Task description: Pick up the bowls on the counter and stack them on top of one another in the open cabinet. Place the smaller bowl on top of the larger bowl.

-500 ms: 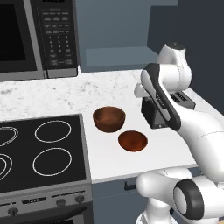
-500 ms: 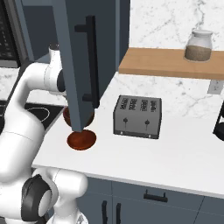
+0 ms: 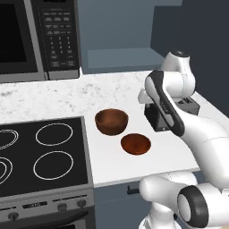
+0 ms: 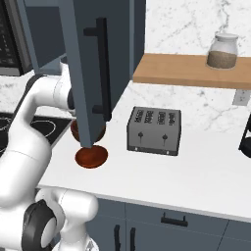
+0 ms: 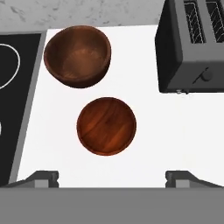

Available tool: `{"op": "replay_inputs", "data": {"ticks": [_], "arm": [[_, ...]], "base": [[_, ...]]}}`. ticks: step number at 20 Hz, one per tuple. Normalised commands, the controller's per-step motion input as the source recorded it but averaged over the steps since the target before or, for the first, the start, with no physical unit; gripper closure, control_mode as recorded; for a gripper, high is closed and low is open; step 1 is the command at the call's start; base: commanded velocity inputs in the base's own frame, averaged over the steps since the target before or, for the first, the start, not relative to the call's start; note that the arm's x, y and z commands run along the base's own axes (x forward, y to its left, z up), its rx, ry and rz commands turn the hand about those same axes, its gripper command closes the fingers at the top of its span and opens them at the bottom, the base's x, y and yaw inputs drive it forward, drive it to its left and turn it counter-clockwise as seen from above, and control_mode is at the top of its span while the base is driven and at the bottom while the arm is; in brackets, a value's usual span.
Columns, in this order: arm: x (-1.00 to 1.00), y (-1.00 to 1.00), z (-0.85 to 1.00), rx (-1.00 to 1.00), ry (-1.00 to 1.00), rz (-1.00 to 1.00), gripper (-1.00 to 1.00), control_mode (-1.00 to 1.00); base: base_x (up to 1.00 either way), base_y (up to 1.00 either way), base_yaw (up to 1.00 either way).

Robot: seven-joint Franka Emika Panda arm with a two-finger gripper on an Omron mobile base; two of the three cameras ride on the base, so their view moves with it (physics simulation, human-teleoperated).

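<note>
Two bowls on worktop [image 3: 179, 152] beside the stovetop, unstacked: dark bowl [image 5: 78, 55], red bowl [image 5: 106, 126]. Hand [image 5: 112, 176] empty, fingers apart, above. Next: grasp dark bowl's rim for cabinet [image 4: 54, 34].

Your left base view sits behind the arm's left, looking forward and down over the stovetop [image 3: 40, 152] and counter [image 3: 80, 96]; the right base view looks from the other side, past the cabinet door [image 4: 93, 63]. Hand view looks straight down, closer. All three share the two bowls [image 5: 106, 126].
</note>
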Motion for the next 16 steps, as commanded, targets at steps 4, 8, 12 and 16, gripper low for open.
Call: {"op": "replay_inputs", "data": {"ticks": [4,8,12,16], "arm": [[-0.02,0.0,-1.0,0.0,0.03,-0.02,-1.0,-1.0],[0.11,0.0,-1.0,0.0,0.1,-0.04,-1.0,-1.0],[0.14,0.0,-0.67,0.04,0.1,-0.07,-1.0,-1.0],[0.03,0.0,-0.52,0.07,0.08,-0.06,-1.0,-1.0]], "base": [[0.0,0.0,0.0],[0.0,0.0,0.0],[0.0,0.0,0.0],[0.0,0.0,0.0]]}}
